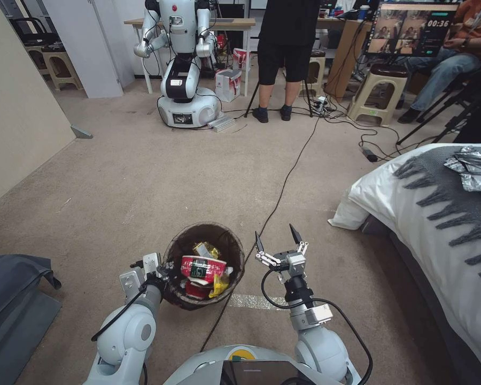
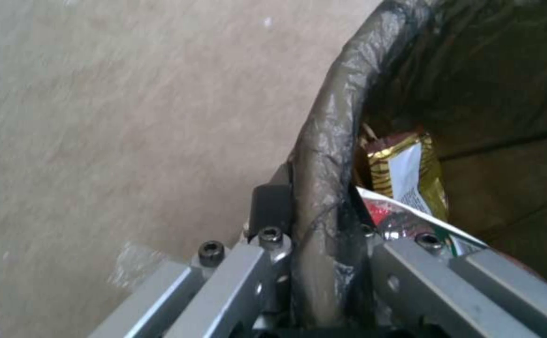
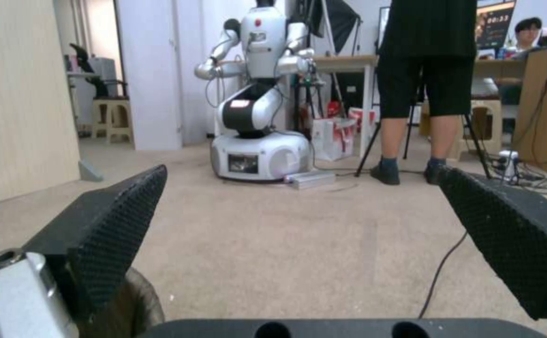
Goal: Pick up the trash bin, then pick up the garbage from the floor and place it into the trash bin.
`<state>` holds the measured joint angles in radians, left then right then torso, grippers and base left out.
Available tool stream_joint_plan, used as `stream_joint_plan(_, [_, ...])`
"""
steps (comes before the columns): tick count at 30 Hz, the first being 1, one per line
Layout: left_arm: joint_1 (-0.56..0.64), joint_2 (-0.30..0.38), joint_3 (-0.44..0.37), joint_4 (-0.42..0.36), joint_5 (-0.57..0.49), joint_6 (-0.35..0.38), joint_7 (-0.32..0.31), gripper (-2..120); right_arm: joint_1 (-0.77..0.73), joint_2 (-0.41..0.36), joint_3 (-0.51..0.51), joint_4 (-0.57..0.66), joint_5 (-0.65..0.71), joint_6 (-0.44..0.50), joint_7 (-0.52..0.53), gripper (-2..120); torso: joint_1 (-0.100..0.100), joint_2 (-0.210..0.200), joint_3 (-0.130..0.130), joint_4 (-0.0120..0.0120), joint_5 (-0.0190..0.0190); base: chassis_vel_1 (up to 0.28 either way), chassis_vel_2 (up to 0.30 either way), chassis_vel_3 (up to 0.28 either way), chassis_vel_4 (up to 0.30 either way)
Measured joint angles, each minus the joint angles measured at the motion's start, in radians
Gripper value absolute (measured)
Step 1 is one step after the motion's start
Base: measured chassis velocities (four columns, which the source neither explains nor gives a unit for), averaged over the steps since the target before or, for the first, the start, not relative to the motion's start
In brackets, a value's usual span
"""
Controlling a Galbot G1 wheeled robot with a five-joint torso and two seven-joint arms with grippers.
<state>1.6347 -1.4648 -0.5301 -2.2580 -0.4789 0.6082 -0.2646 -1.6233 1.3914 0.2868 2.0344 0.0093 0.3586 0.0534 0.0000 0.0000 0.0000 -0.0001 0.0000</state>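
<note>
Dark brown liner plastic is seen wrinkled over the rim of the trash bin (image 1: 204, 266), which is held just above the beige carpet (image 1: 144, 182) by the left gripper (image 1: 163, 271), jaws clamped on the rim. Garbage (image 1: 202, 269) is heaped inside: a crushed red-and-white cup, gold and yellow wrappers. Just beside it, the right gripper (image 1: 277, 238) is held with jaws spread wide, empty.

Both arms are pale grey-white with rounded joint housings and black cables looped alongside. The left gripper (image 1: 163, 271) has silver bracket links fixed with black hex-socket screws. The right gripper (image 1: 277, 239) carries black, pointed, textured fingers (image 3: 107, 234) on a silver linkage.
</note>
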Motion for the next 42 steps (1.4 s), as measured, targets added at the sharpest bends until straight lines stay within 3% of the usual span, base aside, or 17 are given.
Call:
stream_joint_plan(8, [-0.015, 0.000, -0.010, 0.013, -0.050, 0.033, -0.042, 3, -0.003, 0.002, 0.000, 0.000, -0.002, 0.004, -0.001, 100, 0.000, 0.000, 0.000, 0.0000, 0.0000, 0.000, 0.000, 0.000, 0.000])
stream_joint_plan(16, [-0.056, 0.001, -0.053, 0.106, -0.131, 0.068, -0.119, 3, -0.014, 0.004, 0.001, 0.001, -0.009, 0.014, -0.006, 100, 0.000, 0.000, 0.000, 0.0000, -0.0001, 0.000, 0.000, 0.000, 0.000])
stream_joint_plan(25, [-0.093, 0.003, -0.122, 0.184, -0.201, 0.069, -0.132, 3, -0.016, 0.001, 0.004, 0.001, -0.009, 0.020, -0.011, 100, 0.000, 0.000, 0.000, 0.0001, 0.0004, 0.000, 0.000, 0.000, 0.000])
stream_joint_plan(29, [-0.103, 0.002, -0.135, 0.210, -0.216, 0.064, -0.132, 12, -0.014, 0.002, 0.004, 0.001, -0.009, 0.020, -0.013, 100, 0.000, 0.000, 0.000, 0.0001, 0.0011, 0.000, 0.000, 0.000, 0.000])
stream_joint_plan(32, [-0.110, 0.003, -0.143, 0.232, -0.229, 0.062, -0.132, 29, -0.014, 0.005, 0.004, -0.002, -0.009, 0.021, -0.015, 100, 0.000, 0.000, 0.000, 0.0005, 0.0014, 0.000, 0.000, 0.000, 0.000])
stream_joint_plan(36, [-0.113, 0.006, -0.146, 0.247, -0.231, 0.060, -0.127, 38, -0.014, 0.005, 0.004, -0.003, -0.009, 0.021, -0.017, 100, 0.000, 0.000, 0.000, 0.0006, 0.0015, 0.000, 0.000, 0.000, 0.000])
stream_joint_plan(38, [-0.113, 0.007, -0.146, 0.248, -0.226, 0.054, -0.113, 50, -0.014, 0.005, 0.004, -0.004, -0.010, 0.021, -0.019, 100, 0.000, 0.000, 0.000, 0.0005, 0.0003, 0.000, 0.000, 0.000, 0.000])
stream_joint_plan(40, [-0.113, 0.007, -0.146, 0.248, -0.223, 0.052, -0.109, 51, -0.014, 0.005, 0.003, -0.005, -0.010, 0.021, -0.020, 100, 0.000, 0.000, 0.000, 0.0002, 0.0002, 0.000, 0.000, 0.000, 0.000])
stream_joint_plan(42, [-0.110, 0.008, -0.138, 0.239, -0.198, 0.042, -0.081, 64, -0.014, 0.006, 0.003, -0.006, -0.012, 0.022, -0.022, 100, 0.000, 0.000, 0.000, -0.0001, -0.0007, 0.000, 0.000, 0.000, 0.000])
